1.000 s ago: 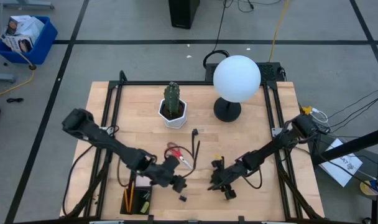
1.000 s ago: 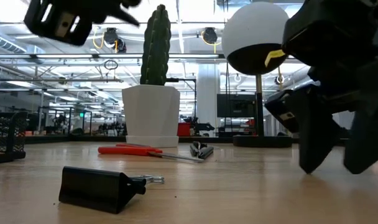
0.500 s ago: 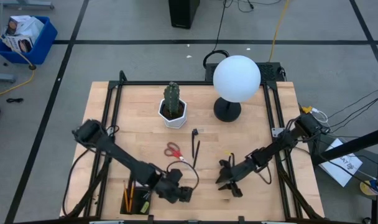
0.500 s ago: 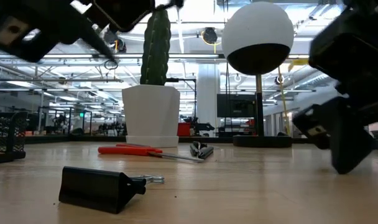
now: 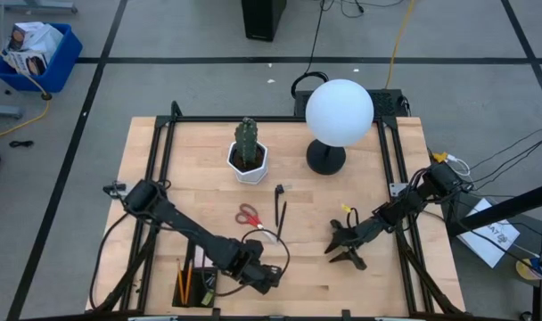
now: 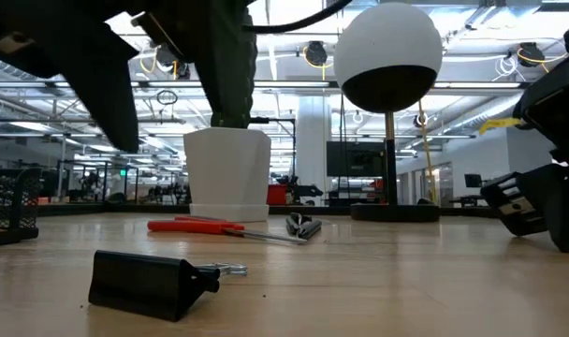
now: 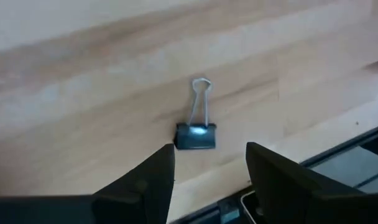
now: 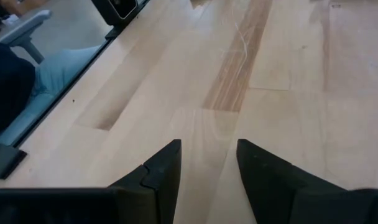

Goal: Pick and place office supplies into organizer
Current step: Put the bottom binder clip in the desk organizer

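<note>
Hovering over a black binder clip (image 7: 196, 136) at lower centre, the left gripper (image 7: 211, 168) gapes empty; right gripper (image 8: 207, 163) likewise released.

Bare tabletop (image 5: 378, 201) lies open between the two arms along the near edge. At the back, the cactus in its white pot (image 5: 248, 159) and the globe lamp (image 5: 339, 114) stand upright, with a gap between them. The scissors (image 5: 248, 215) and dark pens (image 5: 280, 203) lie flat mid-table; a black binder clip (image 7: 196, 135) lies just ahead of the open left end effector (image 7: 209, 180).
</note>
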You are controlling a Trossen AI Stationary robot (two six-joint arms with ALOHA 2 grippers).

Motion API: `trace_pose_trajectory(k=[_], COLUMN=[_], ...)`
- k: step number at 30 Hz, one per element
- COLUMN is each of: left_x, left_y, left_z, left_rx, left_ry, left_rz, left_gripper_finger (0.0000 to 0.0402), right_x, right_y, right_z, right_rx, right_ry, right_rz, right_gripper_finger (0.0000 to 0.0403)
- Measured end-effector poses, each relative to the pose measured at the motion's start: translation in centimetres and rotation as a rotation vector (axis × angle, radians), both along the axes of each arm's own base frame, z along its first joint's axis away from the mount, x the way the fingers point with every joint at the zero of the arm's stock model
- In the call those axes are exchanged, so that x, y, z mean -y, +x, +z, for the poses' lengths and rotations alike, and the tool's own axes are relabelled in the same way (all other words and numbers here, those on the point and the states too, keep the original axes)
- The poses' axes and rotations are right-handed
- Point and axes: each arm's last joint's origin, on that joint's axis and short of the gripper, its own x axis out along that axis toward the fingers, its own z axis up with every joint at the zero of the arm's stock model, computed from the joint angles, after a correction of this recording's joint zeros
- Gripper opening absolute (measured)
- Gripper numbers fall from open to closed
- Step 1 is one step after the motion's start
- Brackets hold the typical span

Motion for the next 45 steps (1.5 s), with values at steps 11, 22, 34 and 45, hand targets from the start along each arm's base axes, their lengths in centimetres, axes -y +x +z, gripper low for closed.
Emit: trace_pose_trajectory(k=[11,22,34,45], left_x=[1.8,2.6,2.6,1.8], left_y=[0.0,0.4,0.7,1.4], left_z=[-0.7,-3.7,-4.8,-4.5], left_rx=[0.067,0.006,-0.013,0.007], left_ry=[0.0,-0.022,-0.02,-0.033], left_rz=[0.031,-0.015,-0.038,-0.048], left_gripper_finger=[0.0205,0.0205,0.0205,0.0205], right_x=[0.2,-0.1,-0.6,-0.6], right_y=[-0.3,-0.4,-0.8,-0.8], right_z=[-0.1,0.1,0.1,0.1], right_rx=[0.004,0.02,0.025,0.027], right_ry=[-0.016,0.006,-0.001,-0.004], right_rz=[0.005,0.012,-0.006,-0.004], right_gripper_finger=[0.0153,0.0153,0.0153,0.0153])
